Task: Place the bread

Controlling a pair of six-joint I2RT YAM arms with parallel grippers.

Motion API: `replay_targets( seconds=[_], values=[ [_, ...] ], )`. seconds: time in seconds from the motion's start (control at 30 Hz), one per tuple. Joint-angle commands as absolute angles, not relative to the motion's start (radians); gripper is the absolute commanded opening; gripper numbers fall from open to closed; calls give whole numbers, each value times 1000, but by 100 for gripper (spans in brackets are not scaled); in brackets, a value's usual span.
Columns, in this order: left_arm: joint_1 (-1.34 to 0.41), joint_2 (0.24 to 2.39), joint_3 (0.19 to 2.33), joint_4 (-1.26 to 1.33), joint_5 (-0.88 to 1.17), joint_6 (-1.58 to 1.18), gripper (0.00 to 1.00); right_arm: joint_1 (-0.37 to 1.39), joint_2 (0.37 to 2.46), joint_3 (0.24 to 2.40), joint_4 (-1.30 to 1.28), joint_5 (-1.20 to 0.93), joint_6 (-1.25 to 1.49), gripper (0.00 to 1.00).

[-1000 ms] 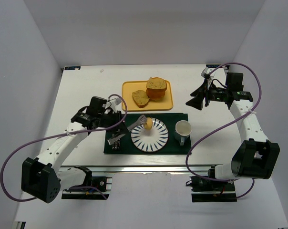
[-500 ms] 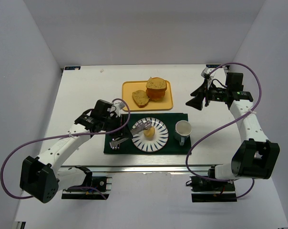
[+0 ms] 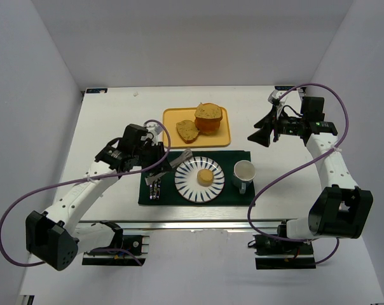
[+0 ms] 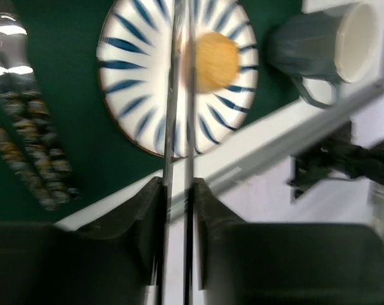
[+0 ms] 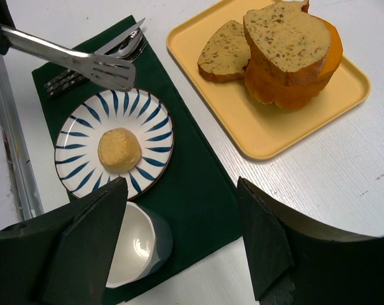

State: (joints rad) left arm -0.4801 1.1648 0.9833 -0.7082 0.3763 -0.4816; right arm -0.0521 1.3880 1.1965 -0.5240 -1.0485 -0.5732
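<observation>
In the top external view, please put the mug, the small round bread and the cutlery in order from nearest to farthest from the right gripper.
1. The mug, at the right end of the mat, is nearest to the right gripper.
2. The bread, on the striped plate in the middle of the mat.
3. The cutlery, at the mat's left end, is farthest.

The white worktop (image 3: pixel 109 121) carries two flat things directly: a yellow tray (image 3: pixel 171 118) toward the back, about midway across, and a dark green placemat (image 3: pixel 233 198) just in front of it, reaching close to the near edge. Only a narrow strip of bare white shows between the two. A small pale speck (image 3: pixel 136 94) sits near the back edge, left of the tray.
</observation>
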Motion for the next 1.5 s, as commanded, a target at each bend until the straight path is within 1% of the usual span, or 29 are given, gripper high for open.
replay_targets(
  seconds=[0.0,0.07,0.1,0.13,0.2,0.23,0.3,0.37,0.4,0.43,0.47,0.53,0.57,0.7,0.83,0.87,0.9,0.97,1.0,1.07,1.1,1.3,1.4,1.47],
  values=[
    [-448,1144,1032,-733,162,-489,31,-57,1356,1197,-528,-1068,-584,75],
    [-385,1153,1034,-730,106,-473,27,-57,1356,1195,-528,-1069,-584,75],
    [-289,1157,1031,-706,92,-460,27,-57,1358,1193,-529,-1069,-584,75],
    [-240,1163,1017,-678,80,-437,27,-57,1356,1195,-529,-1072,-589,75],
    [-123,1175,999,-594,62,-379,30,-57,1361,1200,-538,-1072,-597,75],
    [-105,1204,994,-571,-22,-364,31,-57,1361,1203,-541,-1072,-603,75],
    [-65,1241,979,-472,-69,-315,33,-57,1362,1203,-541,-1072,-604,75],
    [-55,1287,922,-381,-112,-237,35,-57,1364,1206,-537,-1069,-603,75],
    [-46,1304,898,-282,-104,-206,36,-57,1364,1207,-537,-1066,-601,76],
    [-45,1321,876,-238,-103,-155,39,-57,1364,1210,-535,-1065,-600,77],
    [-41,1357,844,-204,-106,-138,44,-57,1361,1210,-537,-1055,-601,78],
    [-34,1399,819,-124,-78,-83,46,-57,1358,1209,-549,-1045,-610,78],
    [-32,1440,810,-106,-77,-75,50,-57,1356,1209,-555,-1037,-621,79],
    [-15,1523,798,-86,-48,-58,54,-57,1351,1204,-577,-1022,-640,79],
    [-5,1557,773,-86,-26,-54,60,-57,1354,1192,-584,-1008,-629,81],
    [-2,1559,770,-97,-26,-57,63,-57,1358,1181,-566,-988,-614,83],
    [-2,1555,766,-100,-22,-61,63,-57,1358,1175,-555,-980,-595,84],
    [2,1530,752,-103,-20,-77,68,-57,1355,1166,-516,-939,-534,89],
    [32,1516,746,-104,-20,-84,70,-57,1355,1158,-502,-925,-502,89],
    [38,1453,730,-104,-20,-109,94,-57,1353,1160,-496,-893,-474,89],
    [40,1425,724,-107,-20,-123,98,-57,1350,1158,-483,-873,-451,89],
    [41,1162,649,-127,55,-241,98,-57,1351,1172,-385,-635,-229,89],
    [41,1013,617,-164,100,-302,98,-57,1362,1200,-385,-609,-227,89],
    [41,947,604,-184,141,-336,98,-57,1370,1215,-379,-649,-230,89]
  ],
)
